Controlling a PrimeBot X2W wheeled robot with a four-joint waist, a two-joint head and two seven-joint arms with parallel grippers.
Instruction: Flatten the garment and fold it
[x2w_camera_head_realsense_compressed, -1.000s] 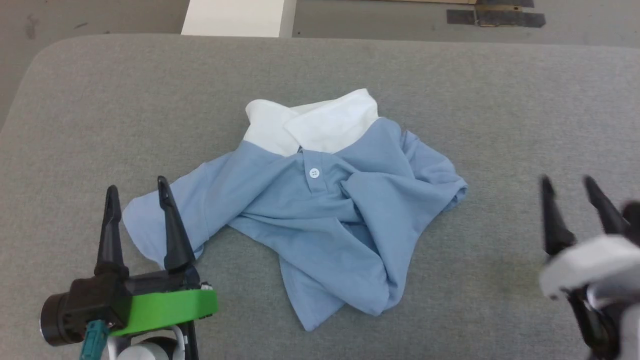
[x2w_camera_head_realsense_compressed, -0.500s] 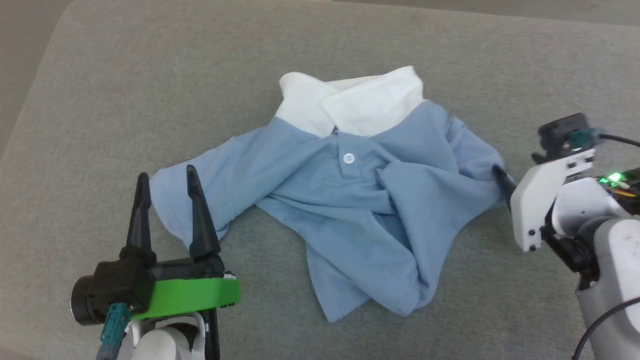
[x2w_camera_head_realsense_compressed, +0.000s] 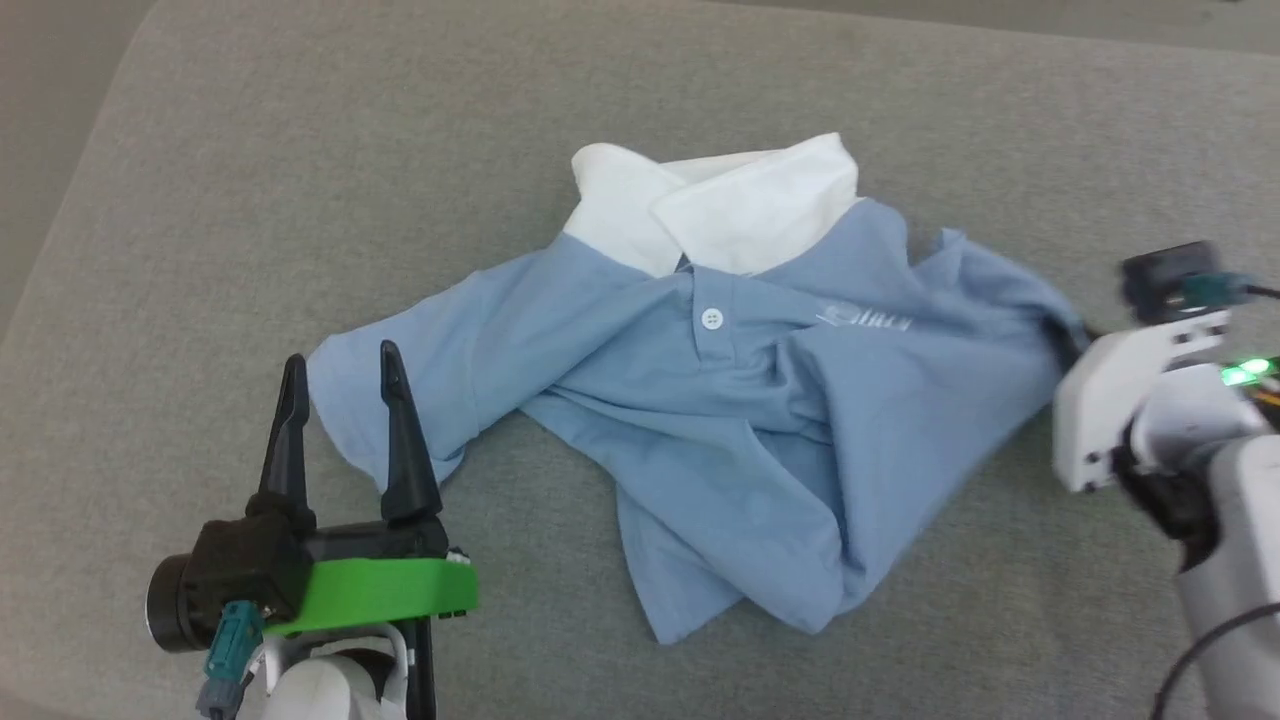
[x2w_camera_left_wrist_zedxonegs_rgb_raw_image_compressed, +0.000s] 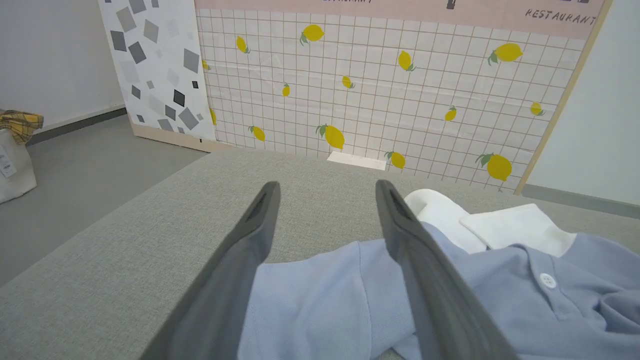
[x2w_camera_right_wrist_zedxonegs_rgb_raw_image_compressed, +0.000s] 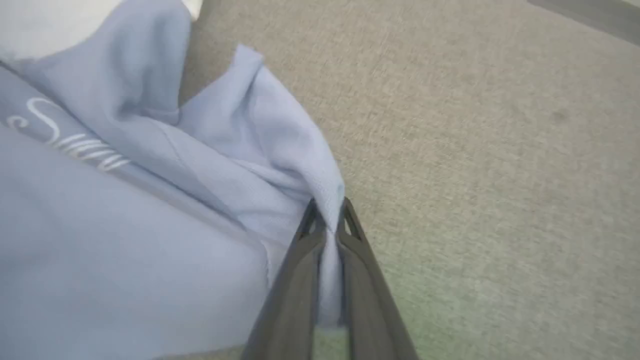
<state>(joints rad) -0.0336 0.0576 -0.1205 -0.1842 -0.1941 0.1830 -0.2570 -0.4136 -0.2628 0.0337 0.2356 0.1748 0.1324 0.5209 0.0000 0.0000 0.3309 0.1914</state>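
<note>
The light blue polo shirt (x2w_camera_head_realsense_compressed: 700, 420) lies crumpled on the grey padded surface, its white collar (x2w_camera_head_realsense_compressed: 720, 205) toward the far side, white button (x2w_camera_head_realsense_compressed: 712, 319) and script logo (x2w_camera_head_realsense_compressed: 865, 318) showing. My right gripper (x2w_camera_right_wrist_zedxonegs_rgb_raw_image_compressed: 327, 210) is shut on the shirt's right sleeve edge (x2w_camera_right_wrist_zedxonegs_rgb_raw_image_compressed: 320, 200), with cloth pinched between its fingers; in the head view its white wrist (x2w_camera_head_realsense_compressed: 1130, 400) sits at the shirt's right end. My left gripper (x2w_camera_head_realsense_compressed: 340, 365) stands open over the left sleeve (x2w_camera_head_realsense_compressed: 370, 400), fingers (x2w_camera_left_wrist_zedxonegs_rgb_raw_image_compressed: 415, 260) well above the sleeve's cloth (x2w_camera_left_wrist_zedxonegs_rgb_raw_image_compressed: 320, 300).
The grey padded surface (x2w_camera_head_realsense_compressed: 300, 150) spreads wide around the shirt; its left edge (x2w_camera_head_realsense_compressed: 60, 230) curves down to the floor. In the left wrist view a lemon-patterned panel (x2w_camera_left_wrist_zedxonegs_rgb_raw_image_compressed: 380, 80) stands behind the surface, and a bag (x2w_camera_left_wrist_zedxonegs_rgb_raw_image_compressed: 15, 150) sits on the floor at left.
My right gripper came in from the lower right, shut on the right sleeve and pulled it rightward, uncovering the logo. The camera dipped and shifted. The left gripper stayed open by the left sleeve.
</note>
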